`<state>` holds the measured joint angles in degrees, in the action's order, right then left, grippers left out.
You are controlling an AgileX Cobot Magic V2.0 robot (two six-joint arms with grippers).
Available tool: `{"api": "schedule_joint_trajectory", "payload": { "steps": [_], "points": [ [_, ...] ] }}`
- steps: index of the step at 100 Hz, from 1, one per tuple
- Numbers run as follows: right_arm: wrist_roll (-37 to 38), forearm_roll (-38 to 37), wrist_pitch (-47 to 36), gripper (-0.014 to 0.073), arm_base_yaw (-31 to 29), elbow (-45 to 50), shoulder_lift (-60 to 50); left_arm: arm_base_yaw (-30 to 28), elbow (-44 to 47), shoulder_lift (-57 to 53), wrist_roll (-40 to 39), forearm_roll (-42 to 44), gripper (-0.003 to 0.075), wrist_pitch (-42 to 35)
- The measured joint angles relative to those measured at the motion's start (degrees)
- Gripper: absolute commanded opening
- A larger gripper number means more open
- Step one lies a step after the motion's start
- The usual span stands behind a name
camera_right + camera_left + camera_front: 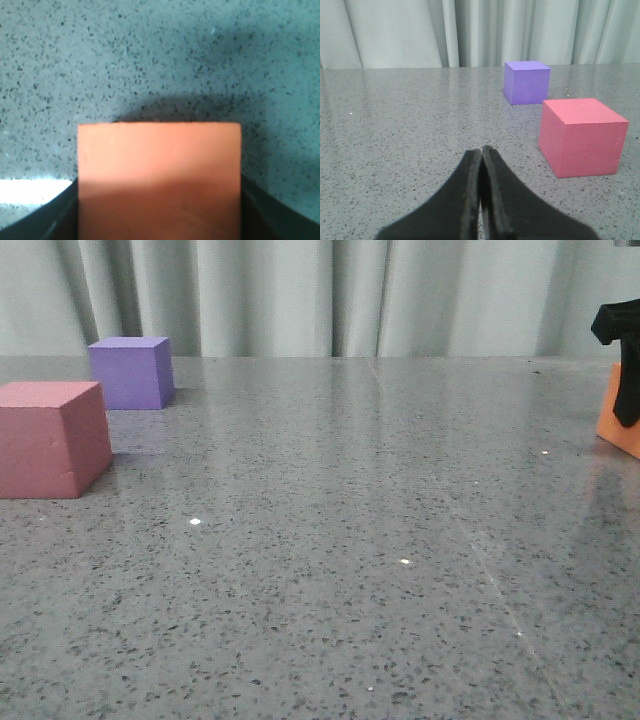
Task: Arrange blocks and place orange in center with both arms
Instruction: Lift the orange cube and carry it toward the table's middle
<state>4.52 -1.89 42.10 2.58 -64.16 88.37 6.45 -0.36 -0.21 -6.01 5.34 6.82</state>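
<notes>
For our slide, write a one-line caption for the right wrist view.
Orange cube held between the right gripper's jaws above the speckled grey tabletop.

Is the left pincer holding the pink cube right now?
No, the left pincer is shut on nothing, with the pink cube sitting apart from it on the table.

The front view looks low and forward across the desk (350, 540) toward a curtain (330, 290), with the pink cube (50, 438) and purple cube (130, 372) at far left and the orange cube (612, 425) cut by the right edge. The left wrist view also sits low, facing the curtain, and shares both left cubes. The right wrist view looks straight down, very close on the orange cube (159, 175).
</notes>
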Motion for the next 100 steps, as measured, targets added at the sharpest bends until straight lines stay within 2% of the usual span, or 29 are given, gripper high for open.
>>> {"api": "schedule_joint_trajectory", "payload": {
  "steps": [28,57,100],
  "points": [
    [0.66,2.65,9.55,0.0171,3.15,-10.07,0.0,0.0,0.0,0.0,0.0,0.0,-0.0019,0.0],
    [6.44,3.71,9.28,0.0171,13.68,-18.35,0.89,0.0,0.0,0.0,0.0,0.0,-0.0019,0.0],
    [15.35,3.08,10.92,0.0171,25.96,-34.72,17.3,0.0,0.0,0.0,0.0,0.0,-0.0019,0.0]
  ]
}}
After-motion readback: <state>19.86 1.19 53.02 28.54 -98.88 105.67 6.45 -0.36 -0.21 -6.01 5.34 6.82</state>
